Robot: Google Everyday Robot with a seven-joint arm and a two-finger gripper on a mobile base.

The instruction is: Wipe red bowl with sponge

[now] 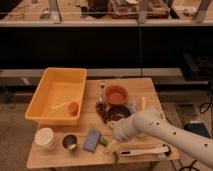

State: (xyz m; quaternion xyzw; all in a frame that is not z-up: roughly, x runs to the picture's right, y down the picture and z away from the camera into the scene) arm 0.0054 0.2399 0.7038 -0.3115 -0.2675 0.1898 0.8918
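Note:
The red bowl (116, 94) is orange-red and sits upright at the back middle of the wooden table (150, 87). The sponge (92, 140) lies flat with its blue-grey face up, near the table's front edge. My white arm comes in from the lower right. My gripper (114, 134) is at its end, low over the table, just right of the sponge and in front of the dark maroon bowl (119, 112). The arm hides part of that dark bowl's front.
A yellow bin (56, 80) holding a small orange item stands at the left. A white cup (45, 137) and a metal cup (70, 142) stand at the front left. A green item (104, 142) lies beside the sponge. A white-handled tool (142, 150) lies at the front right.

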